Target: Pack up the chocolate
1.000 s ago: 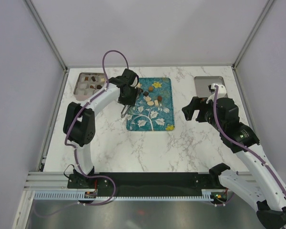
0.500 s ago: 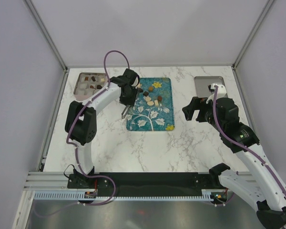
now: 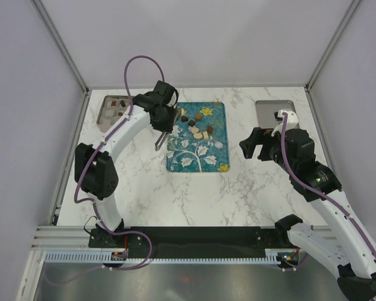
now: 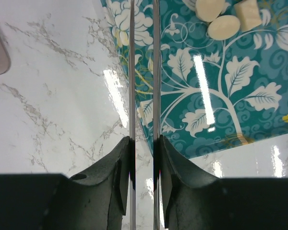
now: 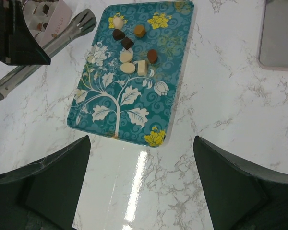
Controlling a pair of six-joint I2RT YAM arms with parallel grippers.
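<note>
My left gripper (image 4: 143, 143) has risen at the tray (image 4: 240, 115) edge, fingers narrowed on tongs (image 4: 132, 72); right gripper (image 5: 140, 141) wide, holding nothing.

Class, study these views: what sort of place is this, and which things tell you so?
Likely a robotics lab test cell: plain panel walls on metal framing, with a left arm and right arm bolted to a rail.

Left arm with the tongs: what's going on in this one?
The left gripper grips long metal tongs over the left edge of the tray. Several chocolate pieces lie on the tray, and the box at far left holds some. Whether the tongs carry a piece cannot be told. The right gripper hangs open, holding nothing.
</note>
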